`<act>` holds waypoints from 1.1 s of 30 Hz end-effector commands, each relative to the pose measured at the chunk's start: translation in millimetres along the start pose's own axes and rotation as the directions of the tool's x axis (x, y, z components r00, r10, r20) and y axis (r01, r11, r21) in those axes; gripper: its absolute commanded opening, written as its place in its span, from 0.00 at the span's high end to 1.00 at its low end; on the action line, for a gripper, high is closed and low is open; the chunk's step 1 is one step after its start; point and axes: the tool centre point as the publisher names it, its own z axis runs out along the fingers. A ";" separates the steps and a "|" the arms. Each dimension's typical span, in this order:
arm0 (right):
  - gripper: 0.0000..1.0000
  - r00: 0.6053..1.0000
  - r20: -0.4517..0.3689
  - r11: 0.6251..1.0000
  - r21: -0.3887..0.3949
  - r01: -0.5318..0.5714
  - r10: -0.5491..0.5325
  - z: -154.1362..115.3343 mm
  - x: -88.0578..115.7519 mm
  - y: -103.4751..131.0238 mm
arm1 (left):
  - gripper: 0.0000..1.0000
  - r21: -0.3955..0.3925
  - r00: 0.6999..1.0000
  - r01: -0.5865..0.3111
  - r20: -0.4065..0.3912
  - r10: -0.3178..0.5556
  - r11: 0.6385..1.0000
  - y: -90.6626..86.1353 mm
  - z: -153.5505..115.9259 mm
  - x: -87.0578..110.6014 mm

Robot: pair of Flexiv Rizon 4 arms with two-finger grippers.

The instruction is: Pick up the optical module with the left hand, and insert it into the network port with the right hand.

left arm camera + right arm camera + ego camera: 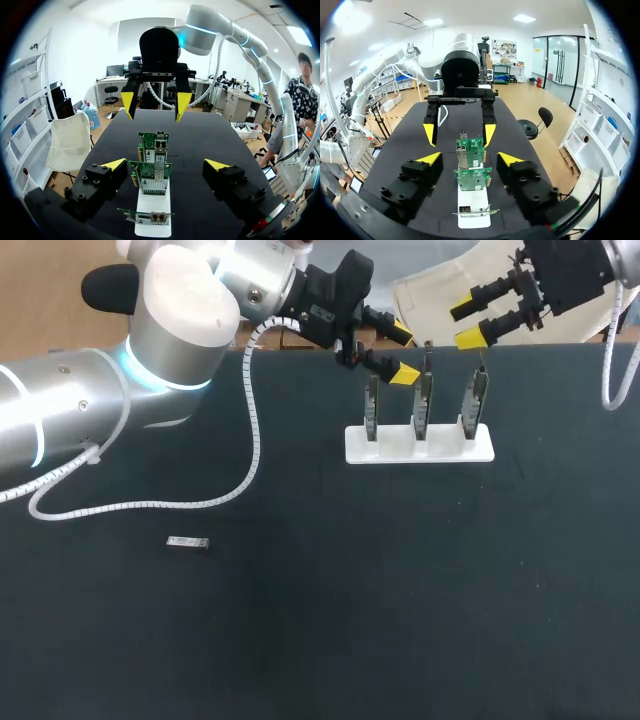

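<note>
Head view shows you two grippers: left gripper and right gripper, both wide open and empty, near three green cards on one white stand. One optical module lies well apart from both.

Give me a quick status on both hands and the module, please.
Left hand open, right hand open, both by the card rack. Module flat on table, untouched. Cable near it, apart.

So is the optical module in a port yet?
Out. The optical module lies flat on the black table, apart from the network cards standing in the white holder; left gripper and right gripper are open, empty.
</note>
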 end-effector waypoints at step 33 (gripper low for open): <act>1.00 0.998 0.003 0.997 -0.025 0.067 -0.067 29.4 -25.3 4.1 | 0.00 0.004 1.000 0.001 -0.005 -0.001 1.000 1.6 -0.1 -0.8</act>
